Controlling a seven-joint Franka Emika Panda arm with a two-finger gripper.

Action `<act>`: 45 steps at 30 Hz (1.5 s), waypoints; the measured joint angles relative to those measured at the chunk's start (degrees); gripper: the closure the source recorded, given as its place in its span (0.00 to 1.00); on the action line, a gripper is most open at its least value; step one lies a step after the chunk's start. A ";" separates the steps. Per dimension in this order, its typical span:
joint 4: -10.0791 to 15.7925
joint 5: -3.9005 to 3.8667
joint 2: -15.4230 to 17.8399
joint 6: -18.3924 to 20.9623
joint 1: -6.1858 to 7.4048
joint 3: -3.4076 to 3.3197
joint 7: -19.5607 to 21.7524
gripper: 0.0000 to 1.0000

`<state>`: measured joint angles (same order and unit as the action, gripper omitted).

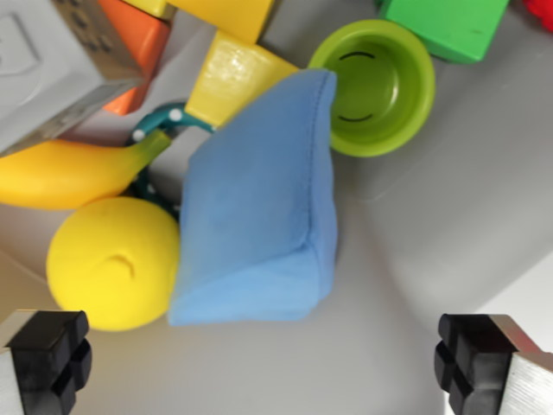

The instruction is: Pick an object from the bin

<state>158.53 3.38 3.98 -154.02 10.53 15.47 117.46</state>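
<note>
A soft blue cloth pouch [259,207] lies in the middle of the grey bin floor [449,199]. A yellow ball-like fruit [112,264] touches its left side, and a yellow banana [73,173] lies above that. A green cup [380,86] sits open-side up at the pouch's upper right corner. My gripper [263,363] hangs above the pouch's lower edge, open, with one black fingertip [52,354] at the wrist view's left and the other [475,359] at the right. Nothing is between them.
A grey box [52,69], an orange block [138,43] and yellow blocks [233,73] crowd the upper left. A green block [449,26] sits at the top right. A teal dotted item [164,121] peeks from under the pouch. A pale bin wall [527,294] shows at right.
</note>
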 joint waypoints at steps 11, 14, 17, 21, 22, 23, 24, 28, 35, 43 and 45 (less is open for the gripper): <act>0.07 -5.04 -7.08 -7.11 -0.27 -0.64 3.62 0.00; -0.04 -6.58 -8.93 -8.77 -0.24 -1.13 4.73 0.00; -0.14 -7.72 -10.02 -9.75 -0.15 -1.52 5.51 0.00; -0.23 -8.78 -11.13 -10.76 0.03 -1.97 6.33 0.00; -0.23 -8.86 -11.20 -10.83 0.04 -2.00 6.39 0.00; -0.24 -8.95 -11.28 -10.92 0.06 -2.05 6.46 1.00; -0.24 -8.98 -11.29 -10.95 0.06 -2.07 6.50 1.00; -0.27 -9.01 -11.28 -10.97 0.08 -2.08 6.56 1.00; -0.28 -9.01 -11.28 -10.98 0.09 -2.08 6.57 1.00; -0.28 -9.02 -11.28 -10.98 0.09 -2.09 6.58 1.00; -0.28 -9.02 -11.28 -10.98 0.09 -2.09 6.58 1.00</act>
<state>158.25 -5.64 -7.30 -164.99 10.61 13.39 124.04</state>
